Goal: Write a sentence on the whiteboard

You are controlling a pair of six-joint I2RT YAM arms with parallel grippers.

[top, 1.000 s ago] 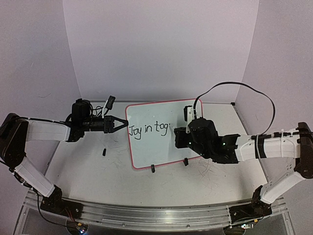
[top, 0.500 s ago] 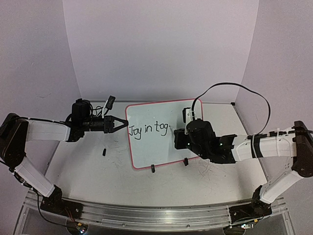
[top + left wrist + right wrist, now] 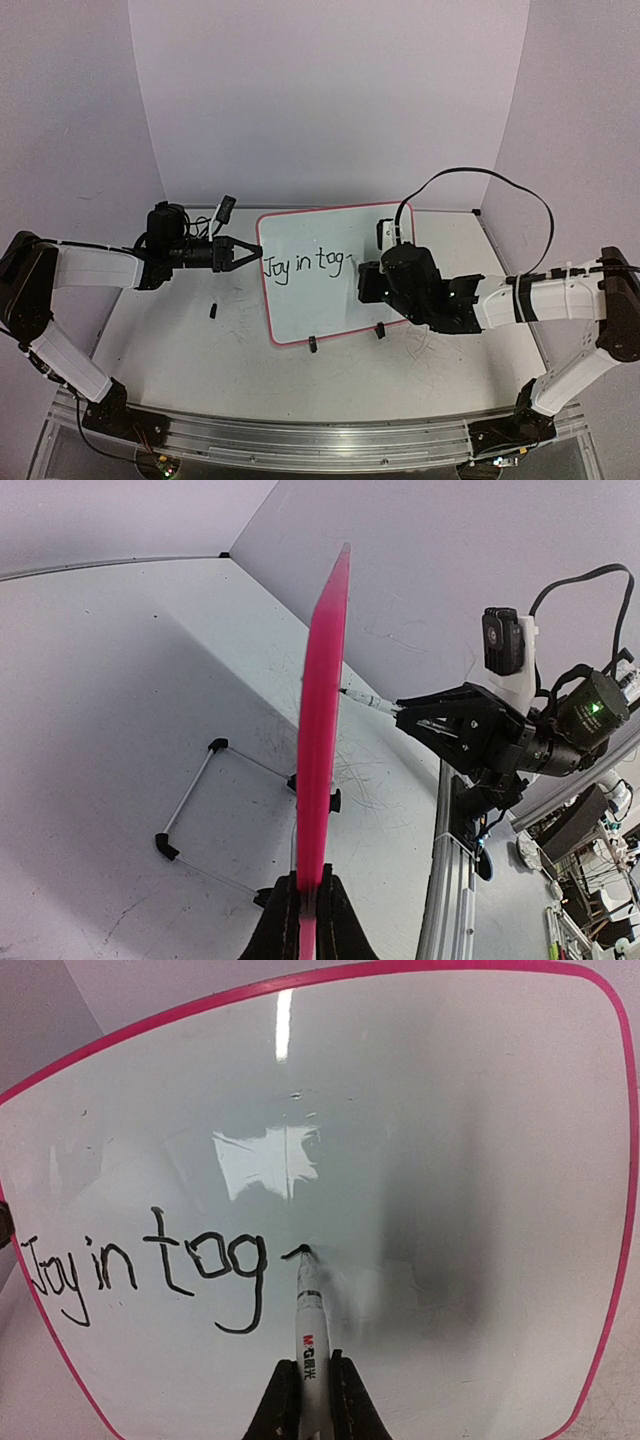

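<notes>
**A:** What did we find at our right hand (image 3: 310, 1368)?

**B:** It was pinching a white marker (image 3: 307, 1312), both fingers pressed on the barrel. The black tip touched the whiteboard (image 3: 460, 1160) at the end of a short dash, just right of the last letter.

**A:** And what did we read on the board?

**B:** We read the black lettering (image 3: 140, 1272) "Joy in tog", running from the left rim toward the middle. The right half of the white face was bare.

**A:** What of our left hand (image 3: 304, 885)?

**B:** It was clamped on the board's red-pink rim, the two fingers pressed on either face. From that wrist we saw the board edge-on, standing nearly upright.

**A:** Where did the board sit overall?

**B:** From above we saw the whiteboard (image 3: 320, 300) standing mid-table between the two arms. The left hand (image 3: 238, 254) was on its left edge, and the right hand (image 3: 366, 284) was in front of its right half. Its two black clip feet (image 3: 313, 345) rested on the table (image 3: 200, 365) at the near rim. A small black piece (image 3: 213, 310) lay on the table to the board's left, apart from it.
</notes>
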